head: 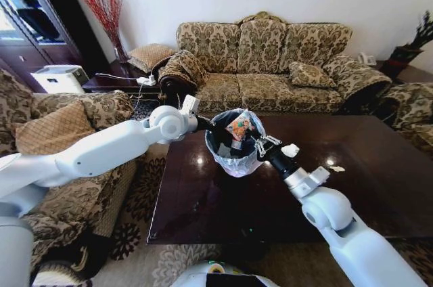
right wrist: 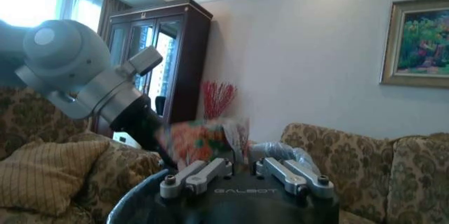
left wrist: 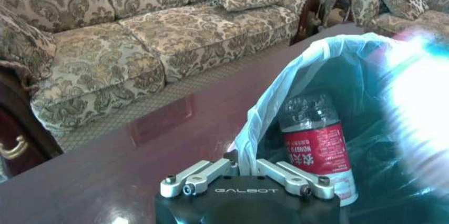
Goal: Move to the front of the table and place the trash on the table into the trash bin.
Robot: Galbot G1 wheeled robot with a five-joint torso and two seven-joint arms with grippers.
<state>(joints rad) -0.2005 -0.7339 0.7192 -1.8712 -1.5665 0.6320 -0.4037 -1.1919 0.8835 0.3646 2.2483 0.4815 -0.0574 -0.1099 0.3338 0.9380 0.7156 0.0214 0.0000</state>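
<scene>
The left gripper (head: 203,124) reaches in from the side and pinches the thin bag rim of the round black trash bin (head: 233,158) on the shiny dark table (head: 379,192). The right gripper (head: 252,139) stretches over the bin, fingers opening as a colourful wrapper (head: 240,126) drops in. A clear bottle (left wrist: 317,142) stands inside.

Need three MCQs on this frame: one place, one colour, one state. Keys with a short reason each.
1. Where does the trash bin stand?
A. on the table
B. on the sofa
C. on the floor

2. What colour is the label on the bottle in the bin?
A. blue
B. red
C. green

3. The left end effector is:
A. open above the table
B. shut on the trash bin's bag rim
C. parked at the robot's side

Key: A, the bin sits on the dark tabletop; B, the red label shows through the bag opening; B, its fingers pinch the bag edge.
</scene>
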